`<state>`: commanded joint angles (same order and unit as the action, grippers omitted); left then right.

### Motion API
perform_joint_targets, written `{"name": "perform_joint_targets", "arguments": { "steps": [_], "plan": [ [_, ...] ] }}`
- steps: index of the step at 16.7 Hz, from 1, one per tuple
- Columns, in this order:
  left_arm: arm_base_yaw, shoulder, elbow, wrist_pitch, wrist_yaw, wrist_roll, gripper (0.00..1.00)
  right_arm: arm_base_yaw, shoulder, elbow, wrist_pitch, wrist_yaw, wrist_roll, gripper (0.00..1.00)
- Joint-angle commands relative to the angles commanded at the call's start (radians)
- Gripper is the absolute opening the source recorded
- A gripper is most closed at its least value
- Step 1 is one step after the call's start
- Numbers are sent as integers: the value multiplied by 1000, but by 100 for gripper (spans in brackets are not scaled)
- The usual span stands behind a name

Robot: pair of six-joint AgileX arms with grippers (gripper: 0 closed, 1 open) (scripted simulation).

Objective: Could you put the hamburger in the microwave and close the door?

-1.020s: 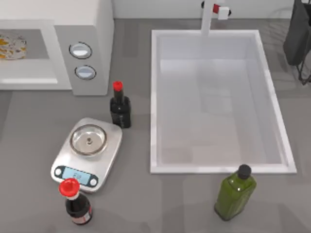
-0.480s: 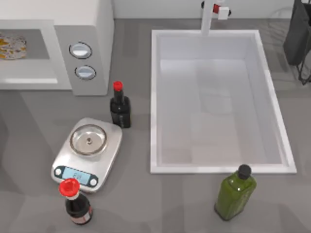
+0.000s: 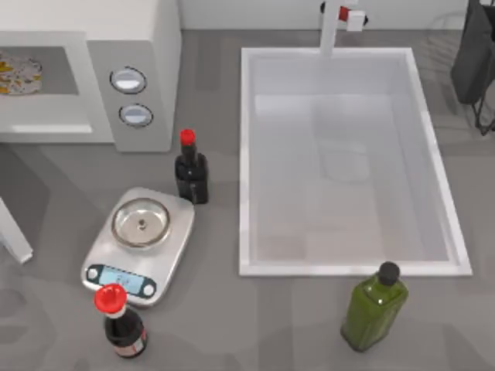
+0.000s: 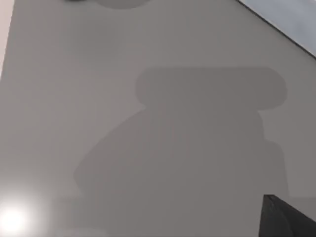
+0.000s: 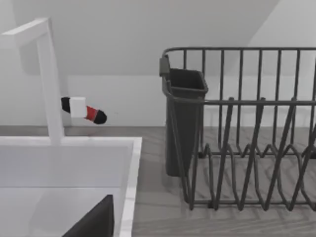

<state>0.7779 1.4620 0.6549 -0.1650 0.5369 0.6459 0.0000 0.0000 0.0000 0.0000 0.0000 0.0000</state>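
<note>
The hamburger [image 3: 18, 73] sits inside the microwave [image 3: 139, 46], and the door [image 3: 14, 232] edge juts at the worktop's [image 3: 232, 325] left. Whether either arm's pincer is open, I cannot tell.

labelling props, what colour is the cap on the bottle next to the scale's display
Red, on the dark bottle; clearest in the top view.

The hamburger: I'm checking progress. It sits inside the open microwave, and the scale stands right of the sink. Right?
Not quite. In the top view the hamburger does sit inside the open microwave, but the scale stands left of the sink, not right of it.
</note>
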Motion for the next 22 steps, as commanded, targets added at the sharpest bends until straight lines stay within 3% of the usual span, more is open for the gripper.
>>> {"name": "perform_joint_targets", "arguments": {
  "steps": [5, 13, 22],
  "plan": [
    [-174, -180, -166, 58, -107, -169, 0, 0, 0, 0, 0, 0, 0, 100],
    [-232, -214, -191, 70, -145, -223, 0, 0, 0, 0, 0, 0, 0, 100],
    [-671, -381, -303, 83, -432, -551, 0, 0, 0, 0, 0, 0, 0, 100]
  ]
}}
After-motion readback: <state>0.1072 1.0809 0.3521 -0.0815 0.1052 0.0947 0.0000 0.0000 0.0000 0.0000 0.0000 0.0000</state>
